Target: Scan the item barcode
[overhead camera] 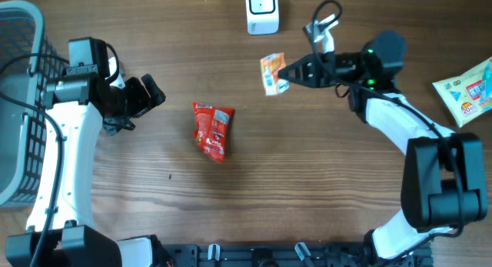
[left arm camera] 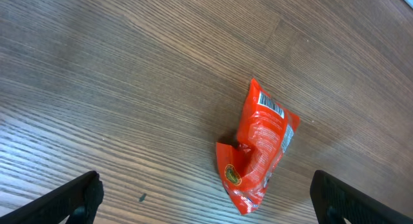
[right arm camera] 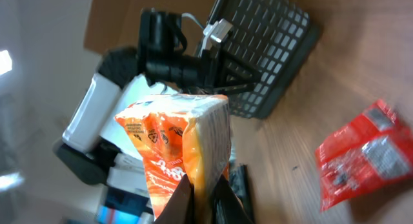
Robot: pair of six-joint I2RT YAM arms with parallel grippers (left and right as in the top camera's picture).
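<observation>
Near scanner (overhead camera: 262, 11), right hand (overhead camera: 283, 77) pinches orange packet (overhead camera: 270, 67) aloft

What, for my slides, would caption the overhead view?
Right end effector holds orange packet near white scanner; red packet lies untouched.

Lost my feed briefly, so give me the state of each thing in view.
right pincer, shut on orange packet
orange packet, held in the air near the scanner
white scanner, standing at far edge
red packet, lying crumpled on table, barcode up
left pincer, open, holding nothing
</observation>
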